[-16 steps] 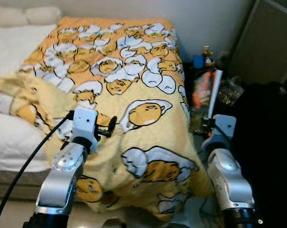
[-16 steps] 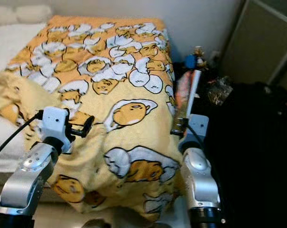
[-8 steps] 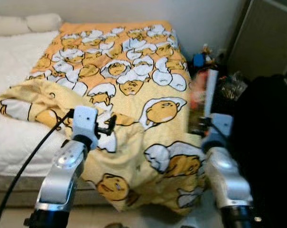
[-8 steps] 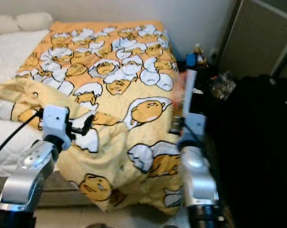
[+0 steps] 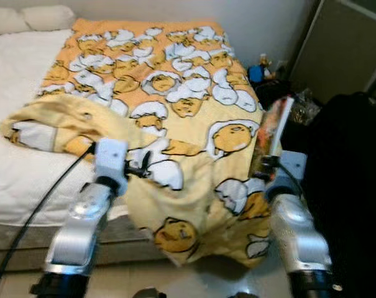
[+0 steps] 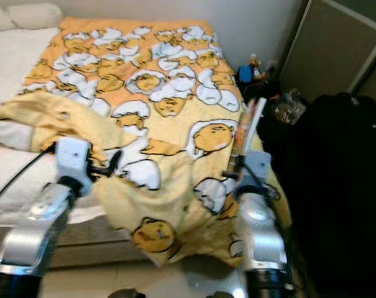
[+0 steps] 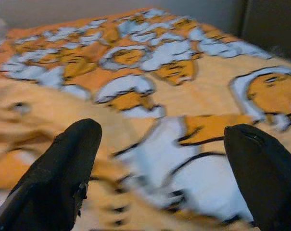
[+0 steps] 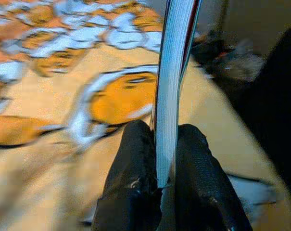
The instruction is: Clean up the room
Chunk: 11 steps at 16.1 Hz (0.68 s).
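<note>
**Book pinched upright beside the bed**

A soft yellow blanket (image 5: 175,93), printed with egg cartoons, is lying rumpled across the white bed (image 5: 13,68) and draping over its foot. The right gripper (image 8: 160,159) is pinching a thin book (image 8: 174,62) on edge, pages rising toward 12 o'clock. The left gripper (image 7: 164,159) is hovering over the blanket, fingers spread wide, holding nothing.

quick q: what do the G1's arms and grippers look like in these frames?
Both arms are rounded silver shells with black bands low down. The left gripper and right gripper each have two black, rounded, matte fingers. A white boxy wrist module tops each arm; a black cable runs along the left one.
</note>
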{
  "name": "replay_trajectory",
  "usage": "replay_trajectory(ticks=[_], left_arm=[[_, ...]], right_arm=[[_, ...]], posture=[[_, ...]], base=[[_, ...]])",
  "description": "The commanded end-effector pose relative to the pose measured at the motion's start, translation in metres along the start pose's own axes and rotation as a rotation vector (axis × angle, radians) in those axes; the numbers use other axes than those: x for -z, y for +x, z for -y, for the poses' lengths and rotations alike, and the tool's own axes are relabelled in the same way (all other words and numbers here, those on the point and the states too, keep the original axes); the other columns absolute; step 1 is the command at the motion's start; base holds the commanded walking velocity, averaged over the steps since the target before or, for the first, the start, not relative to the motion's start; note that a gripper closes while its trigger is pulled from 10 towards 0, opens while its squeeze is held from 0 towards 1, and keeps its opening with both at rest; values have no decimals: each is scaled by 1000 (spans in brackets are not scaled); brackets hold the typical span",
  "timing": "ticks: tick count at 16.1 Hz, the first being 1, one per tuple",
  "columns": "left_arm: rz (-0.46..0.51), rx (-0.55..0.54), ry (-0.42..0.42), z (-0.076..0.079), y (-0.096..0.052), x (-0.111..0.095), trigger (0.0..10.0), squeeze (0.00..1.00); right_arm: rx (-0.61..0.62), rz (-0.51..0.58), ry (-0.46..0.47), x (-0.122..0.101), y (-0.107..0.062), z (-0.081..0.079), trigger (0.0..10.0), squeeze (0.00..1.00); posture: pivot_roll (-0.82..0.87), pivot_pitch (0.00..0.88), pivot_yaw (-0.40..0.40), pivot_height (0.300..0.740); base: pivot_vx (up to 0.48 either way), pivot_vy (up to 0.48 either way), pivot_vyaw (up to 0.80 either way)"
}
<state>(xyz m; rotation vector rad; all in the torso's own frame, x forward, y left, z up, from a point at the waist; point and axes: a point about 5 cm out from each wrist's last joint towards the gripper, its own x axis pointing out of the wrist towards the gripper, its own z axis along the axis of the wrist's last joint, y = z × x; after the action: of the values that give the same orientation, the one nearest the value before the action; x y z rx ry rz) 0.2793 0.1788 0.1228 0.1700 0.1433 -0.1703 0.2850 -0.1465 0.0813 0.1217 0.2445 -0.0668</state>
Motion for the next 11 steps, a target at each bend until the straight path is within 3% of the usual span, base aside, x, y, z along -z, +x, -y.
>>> replay_trajectory(ticks=[1, 8, 11], left_arm=[[15, 17, 6, 5, 2, -4, 10000, 0], [17, 17, 21, 5, 2, -3, 10000, 0], [17, 16, 22, 5, 2, -3, 10000, 0]], right_arm=[[-2, 52, -2, -13, 2, 2, 10000, 0], [-1, 44, 4, -11, 2, 3, 10000, 0], [-2, 41, 8, -10, 2, 3, 10000, 0]], posture=[[-30, 0, 9, 740], [-31, 0, 11, 740], [-29, 0, 11, 740]], base=[[0, 360, 0], [0, 361, 0], [0, 360, -708]])
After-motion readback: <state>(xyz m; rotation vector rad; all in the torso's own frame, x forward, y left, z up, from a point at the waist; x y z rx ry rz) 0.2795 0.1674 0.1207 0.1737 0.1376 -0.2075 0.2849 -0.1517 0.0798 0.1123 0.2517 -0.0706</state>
